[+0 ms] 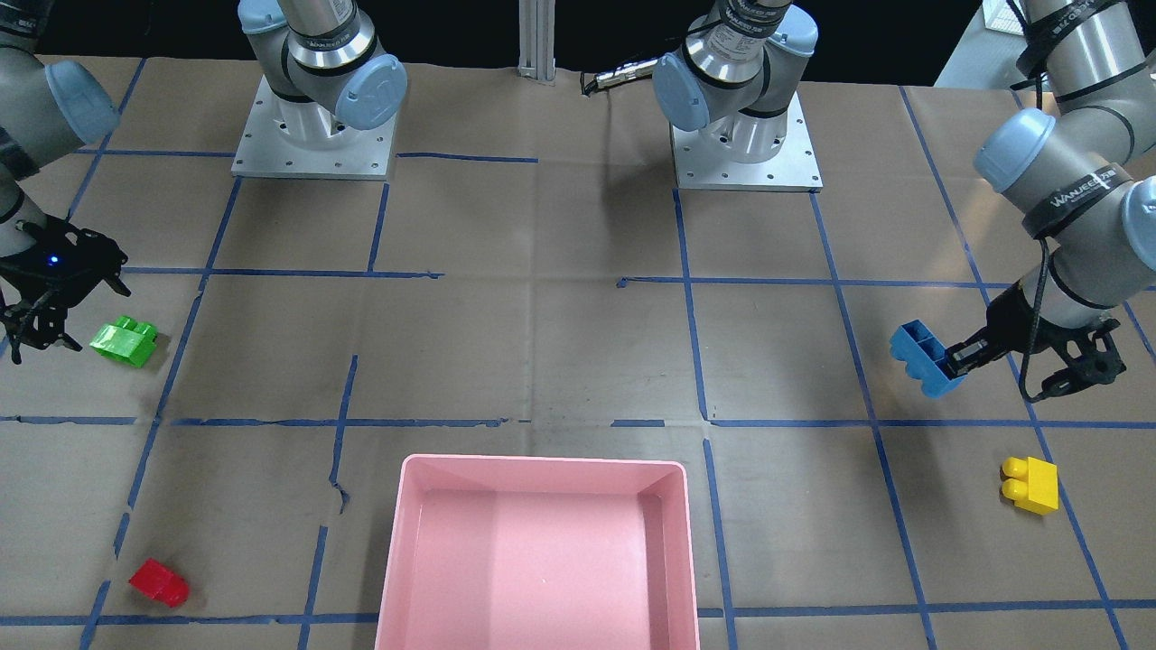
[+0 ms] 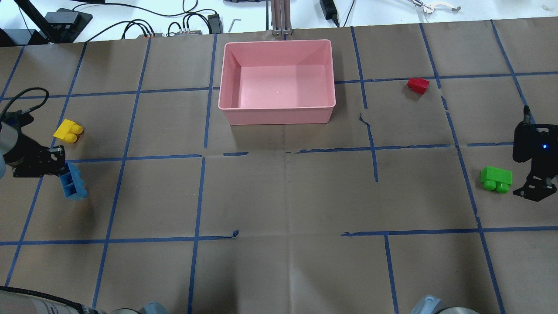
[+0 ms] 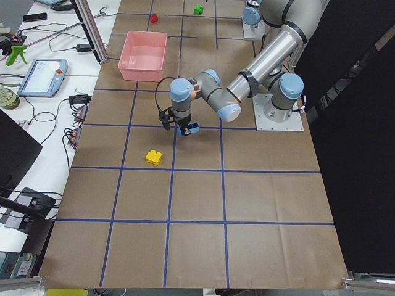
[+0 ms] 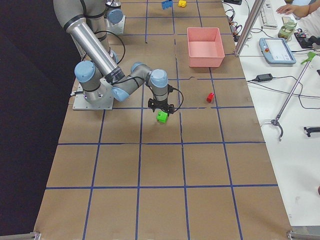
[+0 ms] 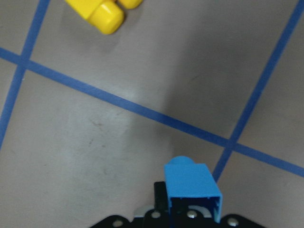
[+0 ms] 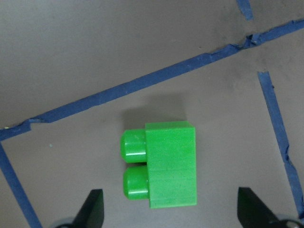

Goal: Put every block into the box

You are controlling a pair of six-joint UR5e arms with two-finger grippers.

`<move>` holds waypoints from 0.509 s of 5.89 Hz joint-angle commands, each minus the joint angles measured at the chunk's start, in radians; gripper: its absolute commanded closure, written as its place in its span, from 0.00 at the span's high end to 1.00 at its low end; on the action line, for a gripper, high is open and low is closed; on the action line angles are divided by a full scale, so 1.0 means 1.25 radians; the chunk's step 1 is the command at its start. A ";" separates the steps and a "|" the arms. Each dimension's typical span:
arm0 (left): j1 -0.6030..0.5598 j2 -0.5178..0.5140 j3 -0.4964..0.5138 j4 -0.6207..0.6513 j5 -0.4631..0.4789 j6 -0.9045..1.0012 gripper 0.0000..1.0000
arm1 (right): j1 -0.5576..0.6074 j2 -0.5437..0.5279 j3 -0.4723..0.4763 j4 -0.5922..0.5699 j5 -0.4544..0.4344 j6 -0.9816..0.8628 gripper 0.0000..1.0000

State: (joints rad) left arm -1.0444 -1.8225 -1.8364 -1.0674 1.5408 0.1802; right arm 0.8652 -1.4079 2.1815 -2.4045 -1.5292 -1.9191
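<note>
left fingers (image 1: 968, 354) clamp the raised blue block (image 1: 921, 359), box (image 1: 542, 462) well apart toward centre; right fingers (image 6: 94, 211) spread, above the green block (image 6: 171, 164).

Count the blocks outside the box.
4: blue, held in the left end effector; yellow, lying near it; green, under the open right end effector; red, right of the box. The box is empty.

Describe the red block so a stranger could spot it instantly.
Find the pink box, top centre in the overhead view. Right of it, alone beside a blue tape line, lies the red block. It is the only red piece, smaller than the green block.
</note>
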 commanded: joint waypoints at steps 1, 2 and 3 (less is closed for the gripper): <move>-0.101 -0.016 0.098 -0.025 -0.070 -0.002 0.00 | 0.000 0.037 0.002 -0.037 0.010 -0.001 1.00; -0.174 -0.052 0.197 -0.081 -0.073 -0.010 0.00 | 0.000 0.039 0.005 -0.034 0.028 -0.004 1.00; -0.266 -0.106 0.319 -0.155 -0.064 -0.029 0.00 | 0.000 0.060 0.005 -0.040 0.027 -0.032 1.00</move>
State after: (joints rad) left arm -1.2761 -1.8999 -1.5696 -1.1839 1.4583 0.1615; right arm 0.8652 -1.3522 2.1865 -2.4490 -1.4997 -1.9347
